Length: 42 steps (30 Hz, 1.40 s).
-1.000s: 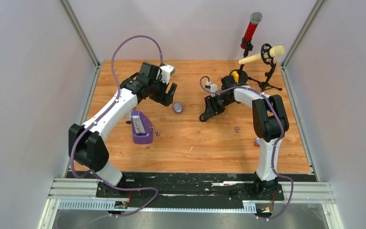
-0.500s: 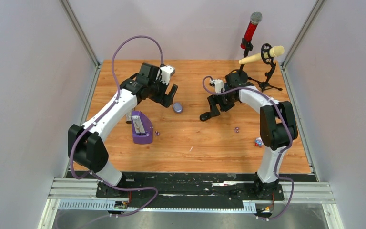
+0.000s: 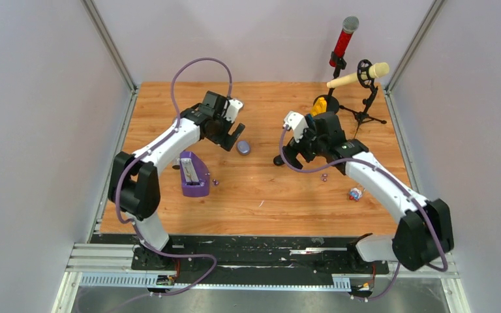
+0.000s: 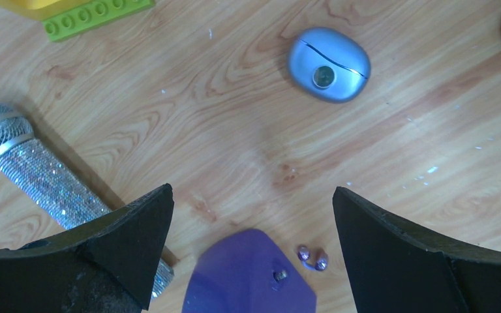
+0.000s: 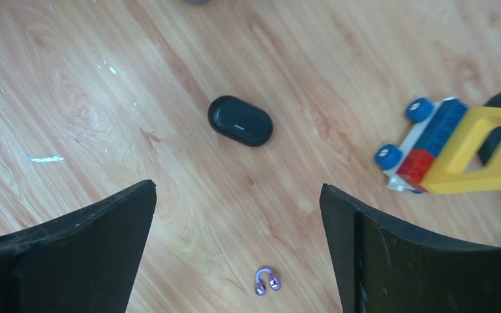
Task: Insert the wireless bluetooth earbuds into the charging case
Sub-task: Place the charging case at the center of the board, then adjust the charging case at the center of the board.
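The wooden table [image 3: 274, 212] is walled in grey on three sides, and its near half is mostly bare wood. The left gripper [image 4: 251, 192] and right gripper [image 5: 238, 189] both hang with jaws spread wide, holding nothing. The blue case [image 4: 329, 64] lies shut beyond the left fingertips. The black case [image 5: 240, 120] lies shut beyond the right ones. A silver microphone [image 4: 39, 179] lies by the left gripper and a toy car [image 5: 430, 147] sits off to one side of the right gripper. The purple earbuds [image 4: 313, 257] lie loose just beside a purple box [image 4: 251, 283]. A second purple pair [image 5: 267, 282] lies on open wood near the black case.
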### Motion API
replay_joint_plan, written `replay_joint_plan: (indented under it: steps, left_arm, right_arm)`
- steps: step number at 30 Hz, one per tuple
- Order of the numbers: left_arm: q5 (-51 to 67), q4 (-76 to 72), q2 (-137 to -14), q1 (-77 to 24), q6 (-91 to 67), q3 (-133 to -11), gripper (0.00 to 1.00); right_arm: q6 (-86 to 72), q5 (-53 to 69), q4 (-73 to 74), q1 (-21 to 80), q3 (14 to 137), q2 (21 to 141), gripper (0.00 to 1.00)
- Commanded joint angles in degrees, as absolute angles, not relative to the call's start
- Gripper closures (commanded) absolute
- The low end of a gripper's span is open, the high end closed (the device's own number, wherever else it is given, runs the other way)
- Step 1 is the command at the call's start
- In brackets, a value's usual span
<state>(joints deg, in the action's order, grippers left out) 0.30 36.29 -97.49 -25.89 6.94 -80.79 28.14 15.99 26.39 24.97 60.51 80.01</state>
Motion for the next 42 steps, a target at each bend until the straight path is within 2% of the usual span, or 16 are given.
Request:
replay_joint_plan:
  steps: [1, 5, 9, 14, 30, 35, 42]
  left_arm:
    - [0.13, 33.99, -101.11, -26.16, 13.58, -85.64, 0.0]
    - [1.9, 35.2, -104.72, -27.39, 18.85, -87.63, 0.0]
    - [0.96, 35.62, -106.96, -29.1, 21.11, -87.91, 0.0]
    - [0.64, 35.6, -109.41, -29.27, 22.0, -89.54, 0.0]
    - [1.52, 37.5, -121.59, -30.22, 23.13, -98.21, 0.0]
    - [4.25, 38.98, -121.14, -30.19, 21.46, -99.9, 0.0]
    - [6.05, 40.87, -110.74, -28.29, 19.41, -97.72, 0.0]
  right_arm:
    - [27.24, 17.2, 18.33, 24.61, 57.39, 72.32, 0.0]
    - [26.01, 24.65, 21.31, 24.61, 58.05, 70.72, 0.0]
    - [32.19, 34.43, 23.83, 25.54, 56.04, 67.32, 0.0]
    - [33.35, 32.13, 19.21, 27.22, 51.56, 64.51, 0.0]
    - [33.84, 31.62, 18.99, 27.25, 50.71, 65.0, 0.01]
    - [34.99, 36.33, 19.34, 27.45, 49.79, 65.05, 0.01]
    - [36.56, 38.51, 15.78, 34.68, 49.84, 73.43, 0.01]
